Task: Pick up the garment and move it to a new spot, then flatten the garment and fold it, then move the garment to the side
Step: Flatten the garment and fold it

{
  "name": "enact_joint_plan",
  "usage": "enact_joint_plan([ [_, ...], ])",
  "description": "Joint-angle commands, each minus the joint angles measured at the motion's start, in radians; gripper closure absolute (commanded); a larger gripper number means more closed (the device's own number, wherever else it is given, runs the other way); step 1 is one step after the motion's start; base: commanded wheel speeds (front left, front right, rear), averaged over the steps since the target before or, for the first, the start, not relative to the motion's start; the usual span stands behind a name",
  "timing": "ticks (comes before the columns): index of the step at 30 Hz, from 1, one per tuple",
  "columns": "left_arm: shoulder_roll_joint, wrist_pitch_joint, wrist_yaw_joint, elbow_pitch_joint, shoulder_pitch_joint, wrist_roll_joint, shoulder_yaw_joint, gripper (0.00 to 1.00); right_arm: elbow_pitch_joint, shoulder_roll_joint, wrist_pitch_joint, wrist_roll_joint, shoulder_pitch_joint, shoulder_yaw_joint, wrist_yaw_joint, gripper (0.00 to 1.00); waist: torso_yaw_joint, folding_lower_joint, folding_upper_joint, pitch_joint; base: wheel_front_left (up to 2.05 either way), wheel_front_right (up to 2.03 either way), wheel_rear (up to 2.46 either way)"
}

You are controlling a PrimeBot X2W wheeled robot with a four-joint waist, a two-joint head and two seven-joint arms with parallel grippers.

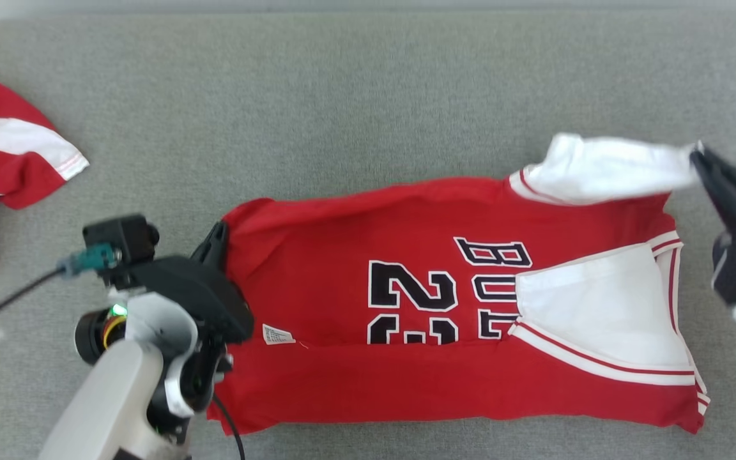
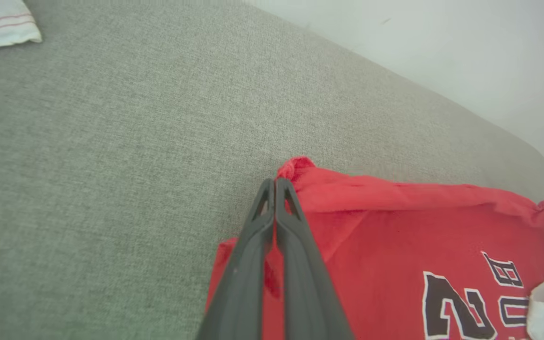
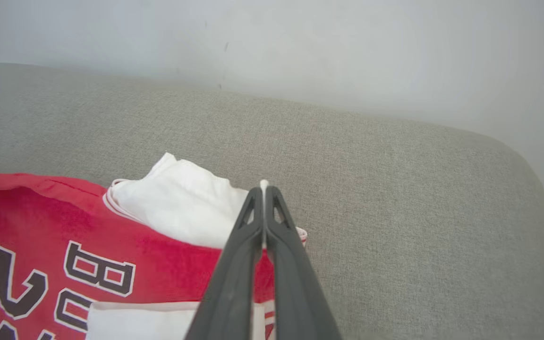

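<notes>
- left gripper [image 2: 275,182]: jaws closed, pinching the jersey [image 1: 342,268] at its far left corner, where the red cloth bunches up at the tips.
- right gripper [image 3: 263,188]: jaws closed on the tip of the white sleeve [image 3: 182,208]; a bit of white pokes out between the tips.
- in the head view that sleeve is drawn out sideways to the right gripper at the right edge.
- the jersey lies lengthwise across the middle of the grey fabric surface [image 1: 368,96], plain end to the robot's left, sleeves to its right.
- its near long edge is folded up over the front, cutting off the lower part of the black "23" and the lettering beside it.
- a second sleeve [image 1: 591,306], also white, lies flat on the red front, just right of the lettering.
- a small white label [image 1: 276,334] sits on the red just beside the left arm.
- a cable [image 1: 16,294] runs from the left wrist to the left edge.
- another garment [image 1: 4,160], red and white, lies crumpled at the far left, well apart from the jersey.
- a pale wall [image 3: 300,47] rises behind the surface.
</notes>
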Motion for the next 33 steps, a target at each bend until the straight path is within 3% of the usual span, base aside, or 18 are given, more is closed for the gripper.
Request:
enact_joint_plan([
  [1,0.001,-0.027,-0.010,-0.008,0.028,0.010,0.001,1.00,-0.039,0.017,0.012,-0.018,0.057,-0.032,-0.002,1.00,0.002,0.0002,0.0000,-0.027,0.00,0.00,0.00],
  [8,0.020,-0.104,-0.040,-0.007,0.107,0.025,-0.006,1.00,-0.191,0.101,0.116,-0.042,0.269,-0.135,-0.002,1.00,-0.007,0.0002,0.0000,-0.060,0.00,0.00,0.00],
  [12,0.017,-0.113,-0.029,0.000,0.156,0.010,-0.004,1.00,-0.236,0.128,0.164,-0.051,0.335,-0.157,-0.002,1.00,-0.019,0.0002,0.0000,-0.075,0.00,0.00,0.00],
  [25,0.001,-0.160,0.003,-0.045,0.294,-0.008,0.002,1.00,-0.233,0.202,0.153,-0.099,0.449,-0.156,-0.002,1.00,-0.032,0.0002,0.0000,-0.089,0.00,0.00,0.00],
  [26,0.001,-0.163,0.003,-0.044,0.299,-0.007,0.000,0.82,-0.227,0.207,0.150,-0.104,0.452,-0.152,-0.002,1.00,-0.032,0.0002,0.0000,-0.089,0.00,0.00,0.00],
  [27,0.000,-0.168,0.005,-0.042,0.302,-0.005,0.001,0.58,-0.220,0.210,0.144,-0.108,0.454,-0.147,-0.002,0.67,-0.031,0.0002,0.0000,-0.089,0.00,0.00,0.00],
  [28,-0.002,-0.175,0.008,-0.039,0.302,-0.002,0.004,0.00,-0.209,0.216,0.144,-0.110,0.457,-0.146,-0.002,0.00,-0.030,0.0002,0.0000,-0.089,0.00,0.00,0.00],
  [33,-0.006,-0.189,0.007,-0.011,0.307,0.002,0.001,0.00,-0.164,0.229,0.166,-0.128,0.487,-0.137,-0.002,0.00,-0.025,0.0002,0.0000,-0.101,0.00,0.00,0.00],
])
